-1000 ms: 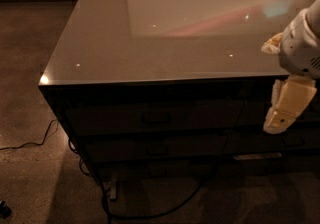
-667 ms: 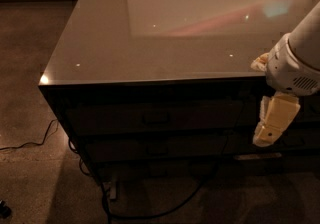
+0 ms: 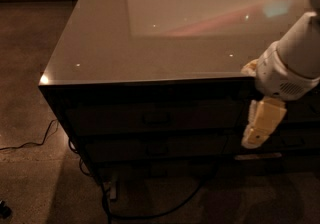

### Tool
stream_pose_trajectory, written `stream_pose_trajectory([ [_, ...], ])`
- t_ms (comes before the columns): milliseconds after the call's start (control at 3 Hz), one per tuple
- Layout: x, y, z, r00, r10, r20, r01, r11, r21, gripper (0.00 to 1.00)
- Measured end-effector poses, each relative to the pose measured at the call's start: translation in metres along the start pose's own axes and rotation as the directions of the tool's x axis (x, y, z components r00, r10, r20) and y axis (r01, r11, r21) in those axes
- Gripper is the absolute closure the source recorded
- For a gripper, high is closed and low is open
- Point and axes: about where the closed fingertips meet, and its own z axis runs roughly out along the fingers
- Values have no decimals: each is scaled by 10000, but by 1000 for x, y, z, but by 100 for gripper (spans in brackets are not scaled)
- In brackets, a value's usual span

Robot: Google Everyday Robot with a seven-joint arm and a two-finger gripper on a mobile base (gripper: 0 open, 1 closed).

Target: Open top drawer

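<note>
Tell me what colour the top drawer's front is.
The top drawer front is dark grey-black, seen in the camera view; the gripper hangs to its right.

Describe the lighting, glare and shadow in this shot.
Camera view: dim, warm light; a pale reflected patch with pinpoint glints spreads over the cabinet top; the top drawer front lies in deep shadow, its handle barely showing; the cream gripper, hanging below that top's front edge at right, catches the most light there.
</note>
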Motion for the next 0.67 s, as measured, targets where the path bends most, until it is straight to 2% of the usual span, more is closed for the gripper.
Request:
stream_pose_trajectory([
  [667,-16,-1,66,9944,486,943,-384,9935,-1067,0],
])
